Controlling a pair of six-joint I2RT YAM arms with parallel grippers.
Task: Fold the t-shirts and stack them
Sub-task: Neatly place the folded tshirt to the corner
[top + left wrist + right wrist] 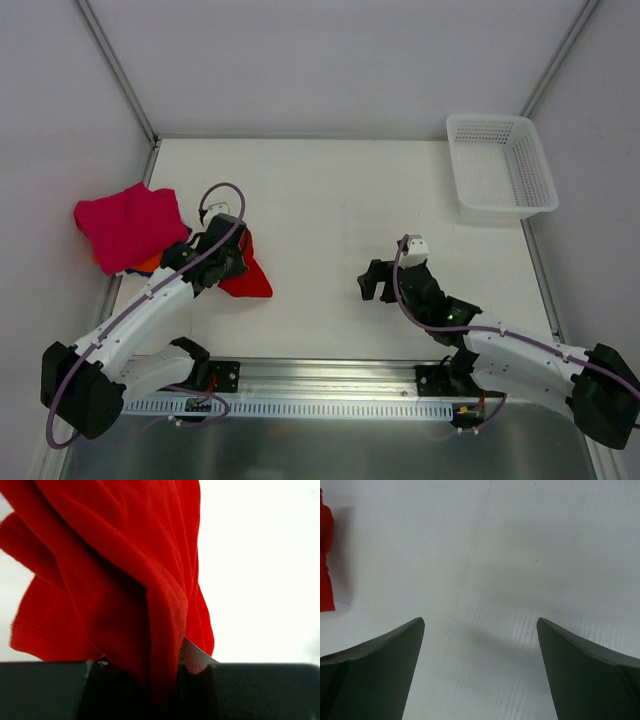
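A: left gripper [238,264] state?
B: clamped on the red t-shirt [254,281]. Left wrist view shows a thick bunched fold pinched between the jaws, with the rest of the cloth spilling past the fingertips in loose folds and a stitched hem at its lower left

A: where is that shirt relative to the basket?
B: basket [487,118] sits at the far right corner of the table [320,190]. The red t-shirt is well left of the basket and nearer the arm bases than it. Can't tell whether the cloth is lifted clear of the table or dragging on it

A: other shirts?
B: magenta-pink t-shirt [130,225] lies folded on top of a stack further left of the basket than the red one, by the table's left edge. An edge of the orange t-shirt [148,263] peeks out under the pink one's near side. Can't tell if the red one touches that stack, because the left arm covers the gap

A: right gripper [375,283]?
B: jaws wide apart, only bare table between the fingers in the right wrist view, plus a strip of red cloth at the left frame edge. It sits left of the basket and nearer the bases, between the basket and the red t-shirt, well apart from both
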